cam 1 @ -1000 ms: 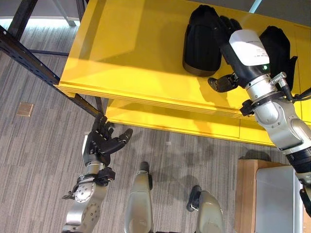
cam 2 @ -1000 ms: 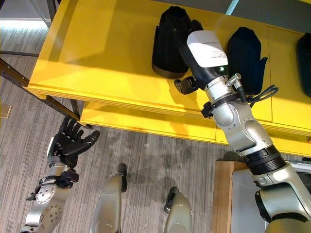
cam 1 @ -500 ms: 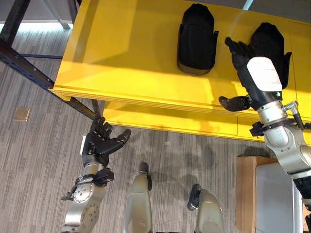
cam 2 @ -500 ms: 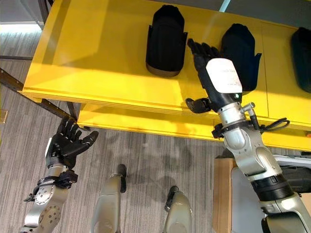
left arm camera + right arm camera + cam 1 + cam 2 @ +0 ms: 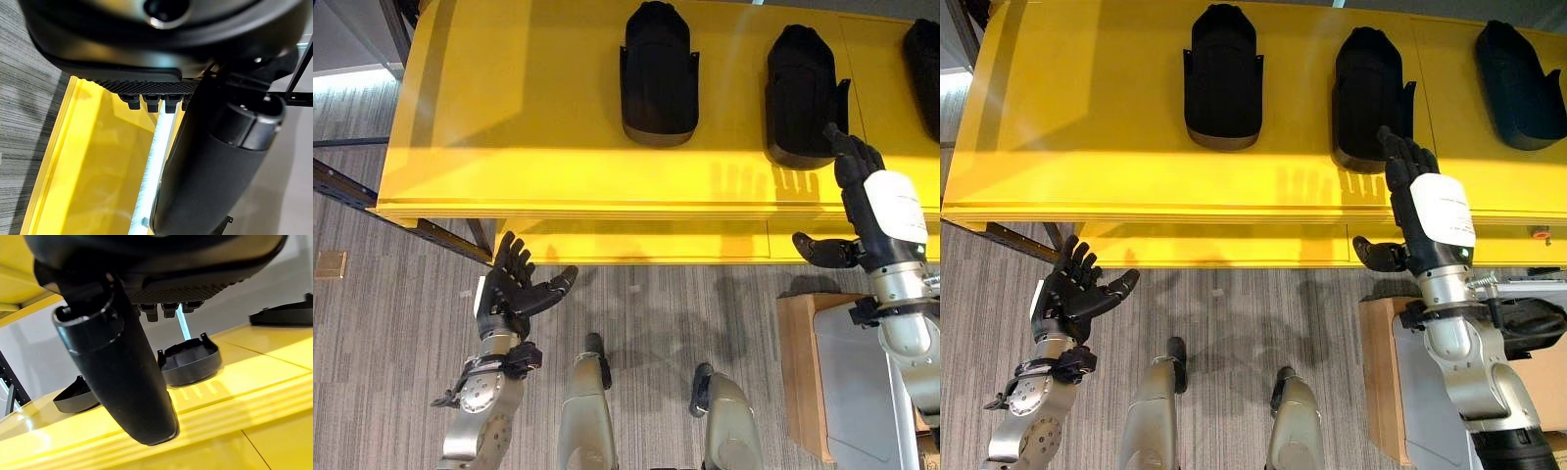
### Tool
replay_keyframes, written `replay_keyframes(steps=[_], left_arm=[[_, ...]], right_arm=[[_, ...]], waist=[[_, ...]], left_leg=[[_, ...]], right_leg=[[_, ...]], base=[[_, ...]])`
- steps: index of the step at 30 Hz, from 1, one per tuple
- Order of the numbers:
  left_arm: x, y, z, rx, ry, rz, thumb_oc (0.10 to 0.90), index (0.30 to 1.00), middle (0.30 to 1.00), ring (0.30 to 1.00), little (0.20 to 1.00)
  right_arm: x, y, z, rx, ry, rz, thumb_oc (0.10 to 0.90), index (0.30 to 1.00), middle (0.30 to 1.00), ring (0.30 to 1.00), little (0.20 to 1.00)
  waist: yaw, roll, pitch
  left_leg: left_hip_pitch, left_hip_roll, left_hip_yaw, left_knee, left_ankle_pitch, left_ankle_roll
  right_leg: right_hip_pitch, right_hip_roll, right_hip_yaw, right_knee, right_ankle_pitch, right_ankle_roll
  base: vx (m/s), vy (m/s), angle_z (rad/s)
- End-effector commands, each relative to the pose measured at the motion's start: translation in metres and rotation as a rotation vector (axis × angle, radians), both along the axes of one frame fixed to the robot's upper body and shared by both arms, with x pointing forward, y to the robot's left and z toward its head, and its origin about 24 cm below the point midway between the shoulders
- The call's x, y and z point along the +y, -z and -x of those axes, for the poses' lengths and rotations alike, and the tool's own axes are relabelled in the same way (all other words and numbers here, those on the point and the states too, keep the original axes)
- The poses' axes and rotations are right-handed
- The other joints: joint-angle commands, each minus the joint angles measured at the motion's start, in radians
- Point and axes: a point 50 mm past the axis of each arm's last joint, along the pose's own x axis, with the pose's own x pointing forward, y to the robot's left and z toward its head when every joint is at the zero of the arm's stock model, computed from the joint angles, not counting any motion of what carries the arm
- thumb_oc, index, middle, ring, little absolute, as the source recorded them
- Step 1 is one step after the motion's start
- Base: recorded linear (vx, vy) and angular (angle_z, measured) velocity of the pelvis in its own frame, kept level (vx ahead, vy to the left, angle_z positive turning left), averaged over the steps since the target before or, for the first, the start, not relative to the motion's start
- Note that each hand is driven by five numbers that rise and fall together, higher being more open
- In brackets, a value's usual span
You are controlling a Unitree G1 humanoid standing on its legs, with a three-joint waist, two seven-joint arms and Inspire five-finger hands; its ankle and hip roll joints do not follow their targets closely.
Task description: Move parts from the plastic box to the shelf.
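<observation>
Right eye view: right hand (image 5: 1422, 211) empty, fingers spread, black parts (image 5: 1222, 80) at twelve o'clock; rigid, light-looking, grippable by their side walls.

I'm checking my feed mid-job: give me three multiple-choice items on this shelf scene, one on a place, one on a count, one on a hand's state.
1. Where is the right hand?
A. at the yellow shelf's front edge, near the middle black part
B. resting on the floor
C. on top of the left black part

2. How many black parts lie on the shelf in the right eye view?
A. one
B. three
C. five

3. What is the left hand doing?
A. gripping a part
B. open, holding nothing, over the floor
C. pressing on the shelf

Key: 1 A, the hand shows just below that part; 2 B, three lie in a row; 3 B, its fingers are spread and empty.
</observation>
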Motion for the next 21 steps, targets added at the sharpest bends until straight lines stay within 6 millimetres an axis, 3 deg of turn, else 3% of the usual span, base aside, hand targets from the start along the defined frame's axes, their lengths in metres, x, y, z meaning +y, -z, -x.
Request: replay_keyframes(steps=[1,10,21], left_arm=[[0.002,-0.033,0.005,-0.170,0.002,-0.077,0.900,1.000,1.000,1.000,1.000],[0.004,-0.033,0.008,-0.167,-0.008,-0.090,0.900,1.000,1.000,1.000,1.000],[0.004,-0.031,0.008,-0.158,0.009,-0.093,0.900,1.000,1.000,1.000,1.000]], right_arm=[[0.005,-0.048,0.013,-0.240,-0.049,0.084,0.900,1.000,1.000,1.000,1.000],[0.002,-0.038,0.024,-0.156,-0.049,0.174,0.900,1.000,1.000,1.000,1.000],[-0.013,-0.039,0.010,-0.052,-0.004,0.302,0.900,1.000,1.000,1.000,1.000]], waist=[[-0.012,-0.007,-0.093],[-0.025,-0.015,-0.093],[-0.015,-0.017,-0.084]], left_leg=[[0.030,0.086,-0.064,-0.039,0.017,-0.053],[0.033,0.095,-0.059,-0.043,0.021,-0.057],[0.038,0.093,-0.056,-0.042,0.020,-0.059]], right_leg=[[0.047,0.018,0.035,-0.030,-0.007,-0.043],[0.043,0.020,0.041,-0.036,-0.004,-0.040],[0.047,0.015,0.041,-0.029,-0.006,-0.040]], base=[[0.00,-0.005,-0.12],[0.00,-0.004,-0.02],[0.00,-0.001,-0.01]])
